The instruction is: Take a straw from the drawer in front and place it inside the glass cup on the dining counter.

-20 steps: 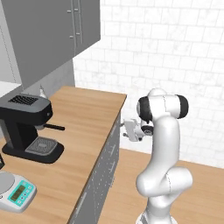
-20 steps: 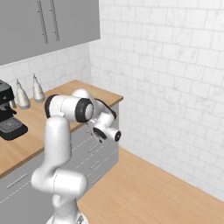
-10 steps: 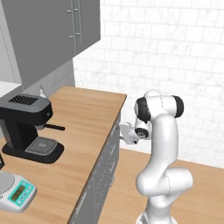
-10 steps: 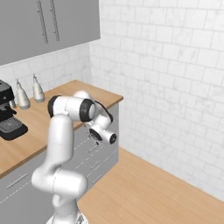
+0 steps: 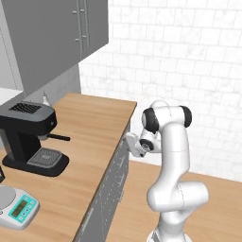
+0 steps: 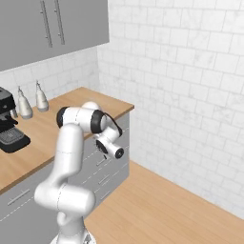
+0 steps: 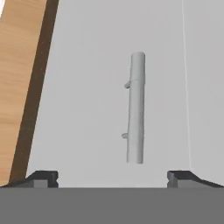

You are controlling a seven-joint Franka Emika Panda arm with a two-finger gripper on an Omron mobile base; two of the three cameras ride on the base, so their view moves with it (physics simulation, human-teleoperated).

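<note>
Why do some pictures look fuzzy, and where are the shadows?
Left base view: soft and a bit blurry, and the coffee machine throws only a faint shadow on the wooden worktop. Right base view: same softness, even light, no glare on the tiled wall. Hand view: the drawer handle looks smooth and sharper, with a dark shadow strip under the worktop edge.

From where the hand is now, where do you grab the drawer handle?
Grip the handle at mid-bar, between its two standoffs, coming straight at the drawer front. The bar stands proud of the flat panel, centred between the open gripper's tips.
</note>
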